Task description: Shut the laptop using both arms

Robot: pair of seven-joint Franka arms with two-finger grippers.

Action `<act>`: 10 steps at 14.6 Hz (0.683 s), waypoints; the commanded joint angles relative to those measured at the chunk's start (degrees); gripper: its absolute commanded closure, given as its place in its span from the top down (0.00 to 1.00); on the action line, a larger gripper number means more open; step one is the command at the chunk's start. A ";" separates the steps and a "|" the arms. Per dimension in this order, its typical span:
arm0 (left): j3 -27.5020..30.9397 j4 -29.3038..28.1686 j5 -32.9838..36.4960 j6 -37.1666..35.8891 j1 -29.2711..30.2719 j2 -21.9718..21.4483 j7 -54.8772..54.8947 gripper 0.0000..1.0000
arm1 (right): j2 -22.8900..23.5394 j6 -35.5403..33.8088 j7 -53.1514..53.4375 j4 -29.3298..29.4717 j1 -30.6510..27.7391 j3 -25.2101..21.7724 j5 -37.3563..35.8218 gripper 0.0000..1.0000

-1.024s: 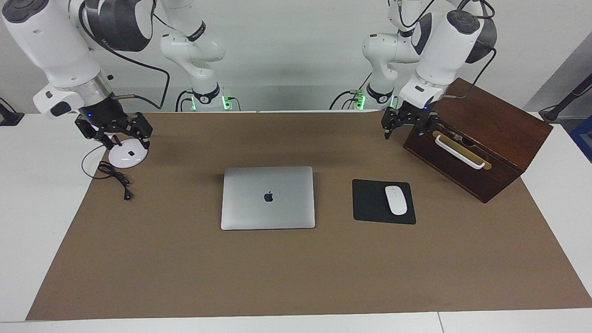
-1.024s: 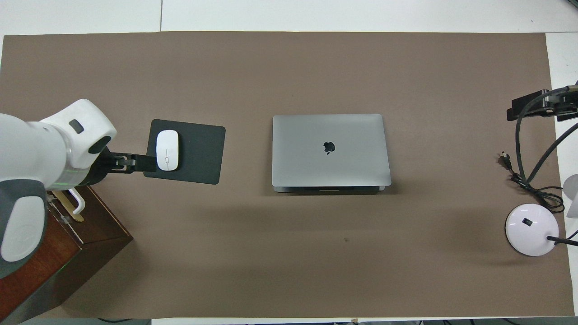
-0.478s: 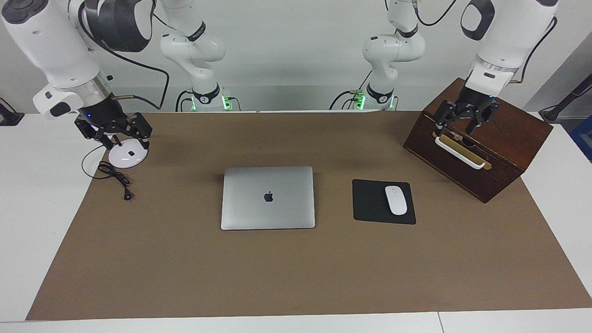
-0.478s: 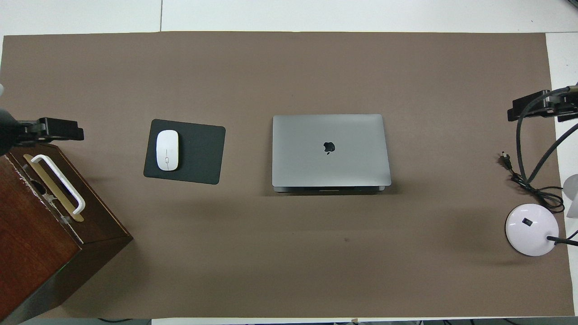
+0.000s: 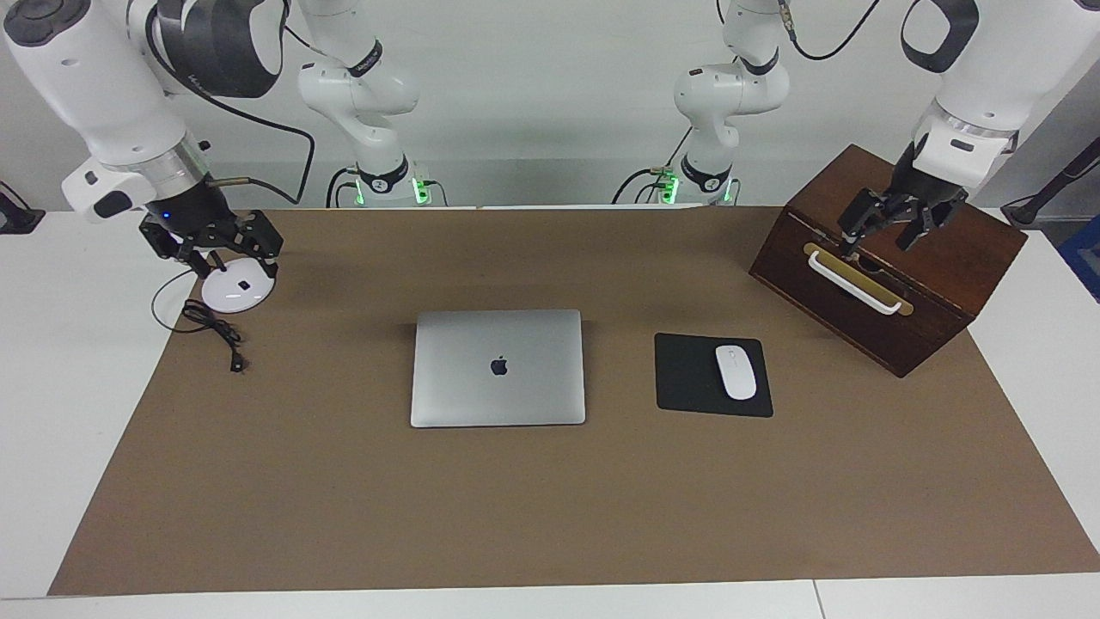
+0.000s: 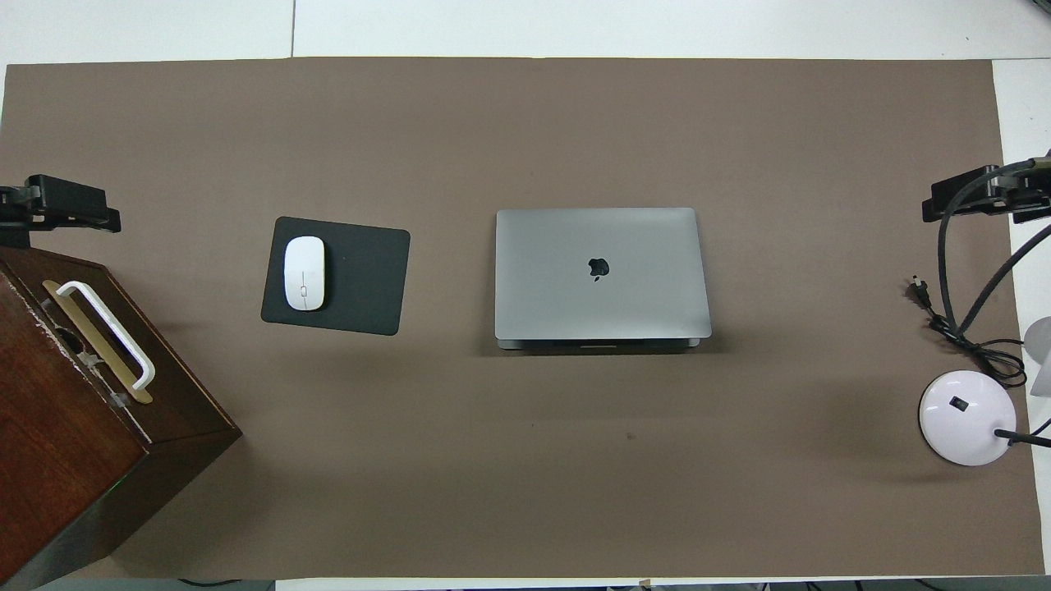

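The silver-grey laptop [image 5: 498, 378] lies flat with its lid shut in the middle of the brown mat, apple logo up; it also shows in the overhead view [image 6: 599, 295]. My left gripper [image 5: 885, 232] hangs open and empty over the mat, beside the wooden box [image 5: 937, 266]; only its tip shows in the overhead view [image 6: 70, 209]. My right gripper [image 5: 212, 243] hangs open and empty over the mat's edge, at the right arm's end of the table. Both grippers are well away from the laptop.
A black mouse pad [image 5: 687, 374] with a white mouse [image 5: 736, 371] lies beside the laptop toward the left arm's end. The dark wooden box with a white handle [image 5: 855, 282] stands near that end. A black cable [image 5: 215, 331] trails from the lamp base.
My left gripper has swung from beside the box, over the mat, toward the left arm's end and still hangs beside the box. The right arm and the laptop have not moved.
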 commanded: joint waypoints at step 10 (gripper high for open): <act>-0.29 1.22 1.46 -5.28 -0.19 2.20 0.43 1.00 | -1.76 -0.06 0.41 -2.26 -1.68 0.07 0.31 1.00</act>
